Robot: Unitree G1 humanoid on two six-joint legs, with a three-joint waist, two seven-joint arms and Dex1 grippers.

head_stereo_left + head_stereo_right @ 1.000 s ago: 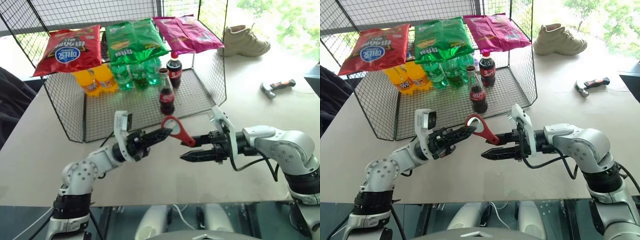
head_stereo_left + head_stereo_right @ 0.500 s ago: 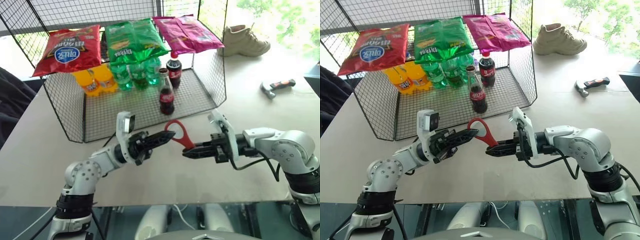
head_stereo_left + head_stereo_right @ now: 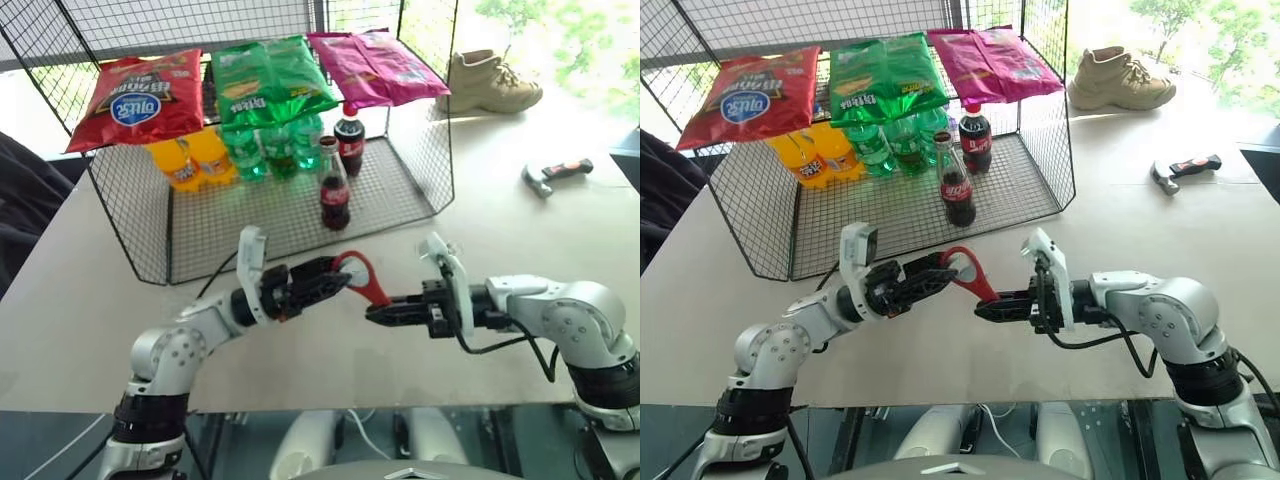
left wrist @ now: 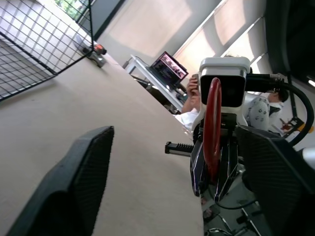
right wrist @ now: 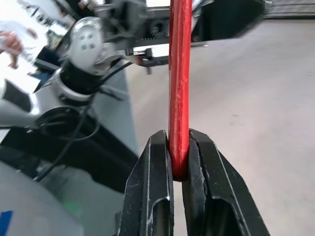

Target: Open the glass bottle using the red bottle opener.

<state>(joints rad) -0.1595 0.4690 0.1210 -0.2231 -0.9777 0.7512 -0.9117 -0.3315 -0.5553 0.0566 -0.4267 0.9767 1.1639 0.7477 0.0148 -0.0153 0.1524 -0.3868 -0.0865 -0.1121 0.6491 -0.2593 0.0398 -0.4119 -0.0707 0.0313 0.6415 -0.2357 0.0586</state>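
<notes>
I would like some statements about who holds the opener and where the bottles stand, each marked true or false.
1. The right gripper is shut on the handle of the red bottle opener. True.
2. The left gripper also clamps the opener. False: its fingers stand apart in the left wrist view, with the opener's head between them.
3. The glass bottle stands upright on the wire rack. True.
4. The glass bottle lies on the table beside the hammer. False: the hammer lies alone, far off to the robot's right on the table.
5. Three snack bags lie above the bottles. True.
</notes>
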